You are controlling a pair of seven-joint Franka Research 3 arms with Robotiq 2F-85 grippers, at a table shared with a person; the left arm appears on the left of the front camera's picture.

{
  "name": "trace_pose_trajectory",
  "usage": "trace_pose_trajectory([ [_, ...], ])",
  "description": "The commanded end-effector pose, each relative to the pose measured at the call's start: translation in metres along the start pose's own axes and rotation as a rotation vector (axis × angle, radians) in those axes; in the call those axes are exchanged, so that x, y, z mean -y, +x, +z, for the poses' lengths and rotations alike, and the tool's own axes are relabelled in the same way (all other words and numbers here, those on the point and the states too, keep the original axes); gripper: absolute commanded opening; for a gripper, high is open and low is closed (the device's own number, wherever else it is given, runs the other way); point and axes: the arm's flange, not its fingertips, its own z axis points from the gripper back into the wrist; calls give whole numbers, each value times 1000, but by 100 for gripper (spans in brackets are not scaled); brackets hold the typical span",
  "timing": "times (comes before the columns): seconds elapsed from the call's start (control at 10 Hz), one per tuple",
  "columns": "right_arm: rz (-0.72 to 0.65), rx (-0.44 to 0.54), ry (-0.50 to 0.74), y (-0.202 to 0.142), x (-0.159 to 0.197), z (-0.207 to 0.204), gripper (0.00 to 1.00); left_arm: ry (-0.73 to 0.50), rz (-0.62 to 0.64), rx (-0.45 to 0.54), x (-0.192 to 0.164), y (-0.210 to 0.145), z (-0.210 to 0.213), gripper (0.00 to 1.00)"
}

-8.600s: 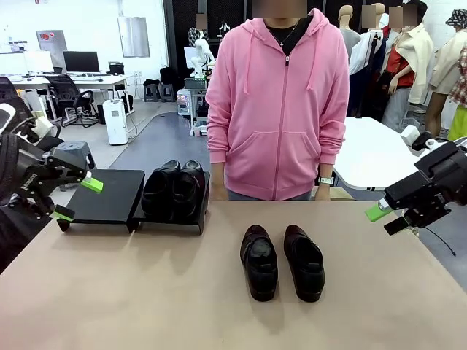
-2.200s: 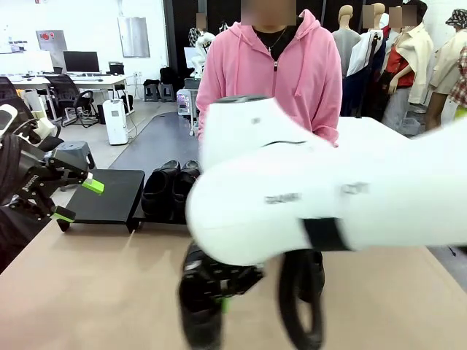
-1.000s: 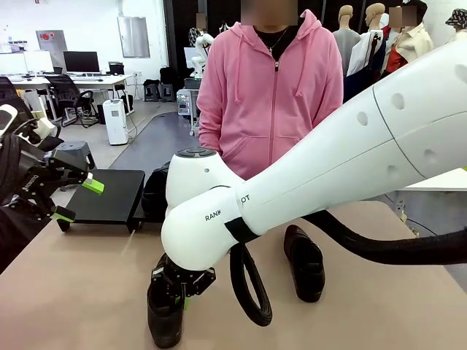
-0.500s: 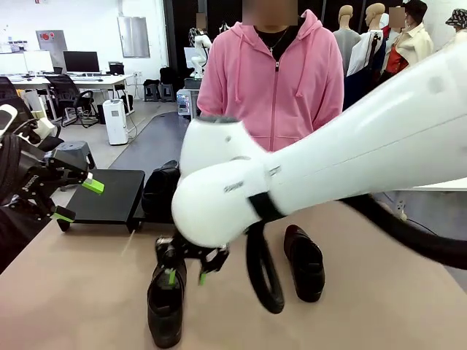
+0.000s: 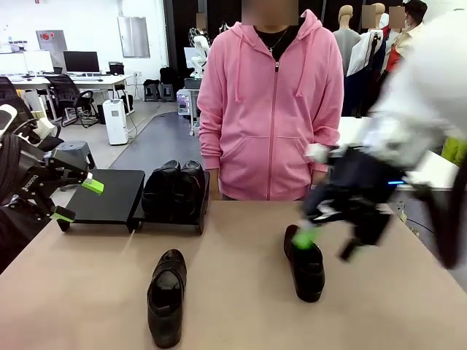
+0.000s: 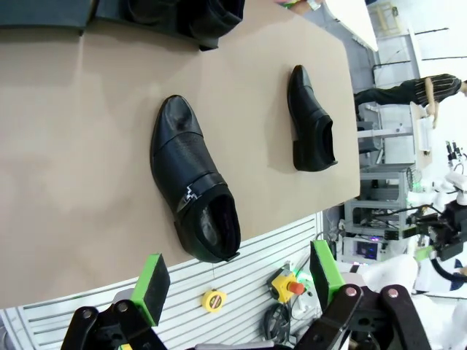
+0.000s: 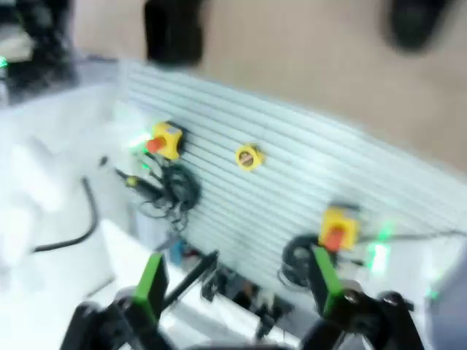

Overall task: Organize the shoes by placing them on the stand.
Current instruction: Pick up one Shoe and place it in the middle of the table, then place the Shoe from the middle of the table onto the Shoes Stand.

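One black shoe (image 5: pixel 166 295) lies alone near the table's front left, toe toward the stand. A second shoe (image 5: pixel 305 264) lies right of centre. Two more shoes (image 5: pixel 175 188) sit as a pair on the right section of the black stand (image 5: pixel 109 195), whose left section is bare. My right gripper (image 5: pixel 326 244) is blurred in motion just above and right of the second shoe, open and holding nothing. My left gripper (image 5: pixel 77 200) hangs open off the stand's left end. In the left wrist view the gripper (image 6: pixel 238 277) is open with the near shoe (image 6: pixel 193 191) ahead of it and the other shoe (image 6: pixel 310 120) beyond.
A person in a pink hoodie (image 5: pixel 273 102) stands at the far edge of the table. The right wrist view is blurred, its open gripper (image 7: pixel 238 281) over the table's slatted front panel (image 7: pixel 292 211). Bare tabletop (image 5: pixel 233 306) lies between the two loose shoes.
My right gripper has let go of the shoe at the front left, opened, and swung back to the right. The shoe stays where it was set. The left arm has not moved.
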Motion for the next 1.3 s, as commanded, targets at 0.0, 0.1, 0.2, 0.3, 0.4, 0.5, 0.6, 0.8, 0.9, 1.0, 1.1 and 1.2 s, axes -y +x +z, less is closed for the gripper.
trace_pose_trajectory([
  [0.0, -220, 151, 39, -35, 95, 57, 100, -24, 7, 1, 0, 0, -1, 100],
  [0.1, -272, 162, 98, -46, 124, 61, 100, -24, 7, 1, 0, 0, -1, 100],
  [0.2, -291, 228, 131, -57, 148, 59, 100, -24, 7, 1, 0, 0, -1, 100],
  [0.3, -243, 282, 147, -65, 164, 54, 100, -24, 7, 1, 0, 0, -1, 100],
  [0.4, -204, 295, 173, -67, 170, 45, 100, -24, 7, 1, 0, 0, -1, 100],
  [0.5, -308, 237, 136, -74, 159, 80, 100, -24, 7, 1, 0, 0, -1, 100],
  [0.6, -308, 237, 136, -74, 159, 80, 100, -24, 7, 1, 0, 0, -1, 100],
  [0.8, -308, 237, 136, -74, 159, 80, 100, -24, 7, 1, 0, 0, -1, 100],
  [0.9, -308, 237, 136, -74, 159, 80, 100, -24, 7, 1, 0, 0, -1, 100],
  [1.0, -308, 237, 136, -74, 159, 80, 100, -24, 7, 1, 0, 0, -1, 100],
  [1.1, -308, 237, 136, -74, 159, 80, 100, -24, 7, 1, 0, 0, -1, 100],
  [1.2, -308, 237, 136, -74, 159, 80, 100, -24, 7, 1, 0, 0, -1, 100],
])
